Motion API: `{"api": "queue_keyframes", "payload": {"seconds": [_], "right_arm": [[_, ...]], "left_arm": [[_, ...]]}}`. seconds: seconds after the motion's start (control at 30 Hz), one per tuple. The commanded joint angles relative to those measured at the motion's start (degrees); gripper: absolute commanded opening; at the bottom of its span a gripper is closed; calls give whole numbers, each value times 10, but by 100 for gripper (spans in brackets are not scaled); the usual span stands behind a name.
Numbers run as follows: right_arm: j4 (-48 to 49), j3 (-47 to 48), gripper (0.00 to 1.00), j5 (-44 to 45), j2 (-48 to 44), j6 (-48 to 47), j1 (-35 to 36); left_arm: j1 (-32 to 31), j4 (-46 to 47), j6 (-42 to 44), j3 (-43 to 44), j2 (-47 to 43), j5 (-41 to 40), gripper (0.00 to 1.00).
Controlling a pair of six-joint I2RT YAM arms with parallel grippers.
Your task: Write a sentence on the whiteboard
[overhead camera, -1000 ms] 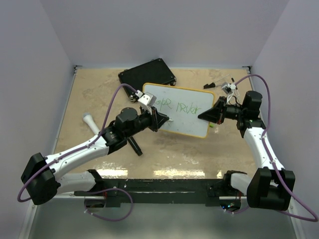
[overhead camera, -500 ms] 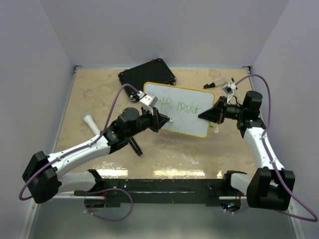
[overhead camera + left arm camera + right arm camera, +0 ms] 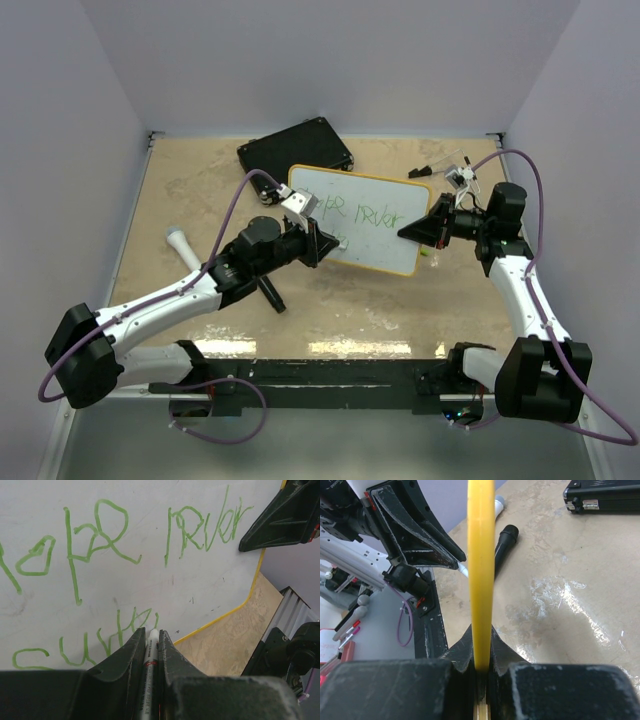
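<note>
Showing one whiteboard in right pincer, one marker in left pincer.

Tan tbl w/ blk case, white tube, blk tube.

Hidden or cut off
Left wrist view: the sentence runs off the left edge, its lower line behind the left gripper, which covers most of the marker. Right wrist view: the whiteboard shows only its yellow edge.
</note>
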Motion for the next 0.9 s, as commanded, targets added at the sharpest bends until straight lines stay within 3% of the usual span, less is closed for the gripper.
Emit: {"api": "queue_keyframes", "payload": {"seconds": [0.0,0.87], "right_arm": [[29,10,0,-42,-21,10,2],[29,11,0,-44,-21,10,2]], "left_arm": [[0,12,-3,23,1,-8,0],[0,24,5,80,45,-9,0]]}}
